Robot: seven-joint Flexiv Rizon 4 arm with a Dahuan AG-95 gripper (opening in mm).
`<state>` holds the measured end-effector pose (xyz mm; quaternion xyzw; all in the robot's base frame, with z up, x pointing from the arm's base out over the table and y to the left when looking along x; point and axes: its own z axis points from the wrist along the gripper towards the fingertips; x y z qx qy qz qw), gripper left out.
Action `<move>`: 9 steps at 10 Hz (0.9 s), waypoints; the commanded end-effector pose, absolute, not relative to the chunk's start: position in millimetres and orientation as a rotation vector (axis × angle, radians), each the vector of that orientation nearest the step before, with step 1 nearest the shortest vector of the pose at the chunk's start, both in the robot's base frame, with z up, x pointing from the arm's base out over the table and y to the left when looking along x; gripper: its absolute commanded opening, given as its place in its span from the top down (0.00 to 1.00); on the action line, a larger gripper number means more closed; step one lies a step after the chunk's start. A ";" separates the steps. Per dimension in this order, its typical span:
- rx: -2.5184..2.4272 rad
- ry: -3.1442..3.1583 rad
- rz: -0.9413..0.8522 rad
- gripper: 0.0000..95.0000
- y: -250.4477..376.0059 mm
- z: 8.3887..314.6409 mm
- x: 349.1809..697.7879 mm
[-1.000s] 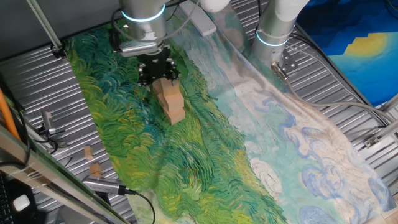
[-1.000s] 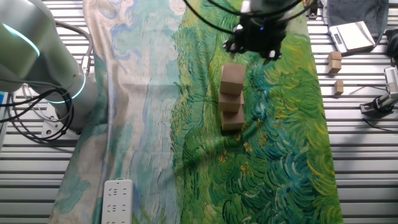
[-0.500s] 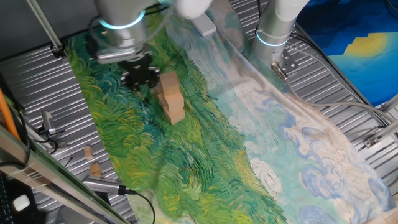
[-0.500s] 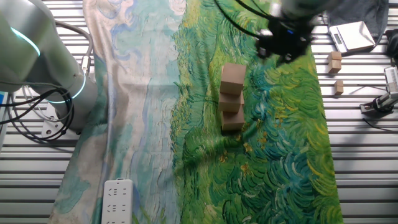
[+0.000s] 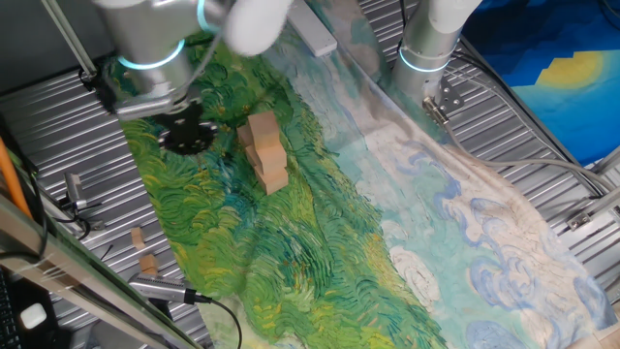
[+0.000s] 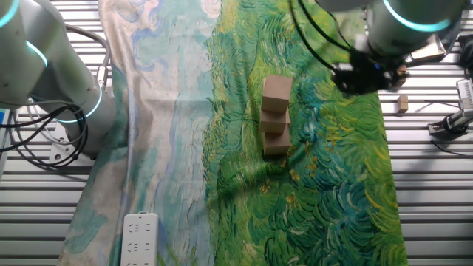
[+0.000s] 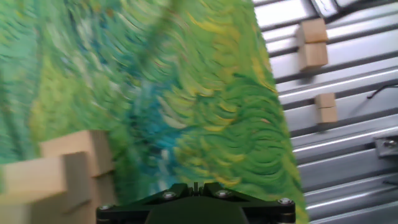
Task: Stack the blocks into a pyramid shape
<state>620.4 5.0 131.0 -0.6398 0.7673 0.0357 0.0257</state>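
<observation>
The blocks (image 5: 264, 153) are piled into a tight stack on the green painted cloth, with one cube (image 6: 277, 91) on top. In the hand view they are blurred at the lower left (image 7: 67, 169). My gripper (image 5: 186, 138) hangs to the left of the stack in one fixed view. In the other fixed view it (image 6: 362, 74) is to the right, near the cloth's edge. It is apart from the pile and nothing shows in it. Only its dark base (image 7: 196, 186) shows in the hand view, so the jaws cannot be read.
Small tan wooden bits (image 5: 143, 252) lie on the ribbed metal off the cloth (image 7: 313, 45). A second robot arm's base (image 5: 426, 48) stands at the cloth's far edge (image 6: 52, 81). A white power strip (image 6: 139, 235) lies on the pale end. Cables and clamps (image 5: 73, 199) line the rim.
My gripper has pulled away from above the top block, sliding sideways toward the cloth's edge and the wooden bits. The stack has not moved.
</observation>
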 end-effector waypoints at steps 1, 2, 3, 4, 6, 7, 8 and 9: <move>-2.002 2.349 0.105 1.00 -1.1 121.1 624.4; -2.013 2.340 0.103 1.00 -4.8 114.7 627.5; -2.021 2.334 0.100 1.00 -6.5 111.9 629.3; -2.029 2.325 0.104 1.00 -9.6 107.3 631.7; -2.048 2.320 0.088 1.00 -10.1 106.5 631.9; -2.065 2.302 0.091 1.00 -10.1 107.3 631.4; -2.056 2.315 0.086 1.00 -10.1 108.8 630.6; -2.033 2.344 0.075 1.00 -8.9 111.5 629.8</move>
